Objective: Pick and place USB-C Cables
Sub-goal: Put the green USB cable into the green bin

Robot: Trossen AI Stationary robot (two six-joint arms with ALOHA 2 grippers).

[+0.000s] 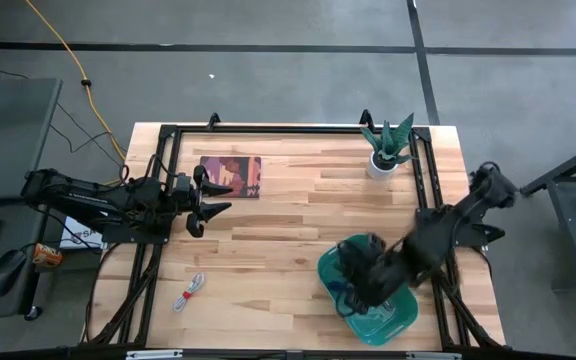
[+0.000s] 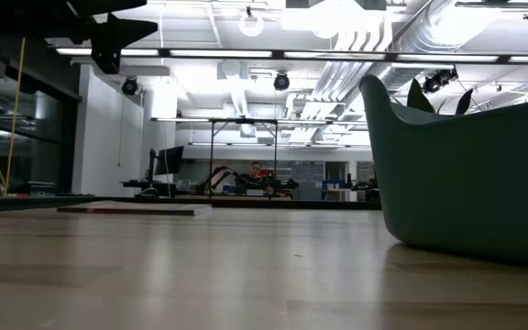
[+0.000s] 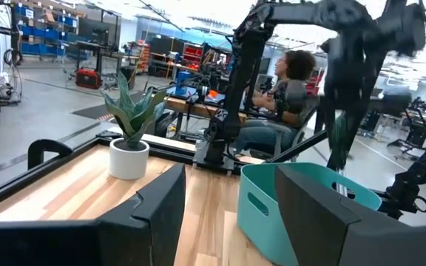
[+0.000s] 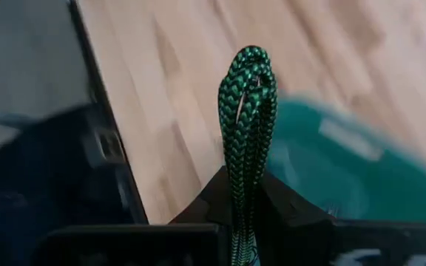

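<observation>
On the left, the left claw (image 1: 211, 198) hovers above the counter (image 1: 298, 225) near the picture card (image 1: 231, 176), its fingers spread and nothing between them; this arm appears to be waiting. Below it, toward the counter's near edge, the white-and-red cable (image 1: 190, 292) lies loose on the wood, well apart from both arms.

Moving right, the potted plant (image 1: 387, 150) stands at the far edge of the counter, clear of the work. Nearer the front, the right claw (image 1: 360, 280) sits over the teal tub (image 1: 400, 318), and its wrist view shows it clenched on the green cable (image 4: 246, 125), whose folded loop stands up between the fingers with the tub's teal interior behind it. The purple and silver-grey cables cannot be made out from these views.

By my judgement the step in hand is the drop into the tub. The risk is that the braided loop, pinched only at its lower part, springs sideways on release and catches the tub's rim or lands on the counter. A release made too high, or off-centre toward the wall, would cause that. The cable could also snag on a finger and ride back out with the arm.
</observation>
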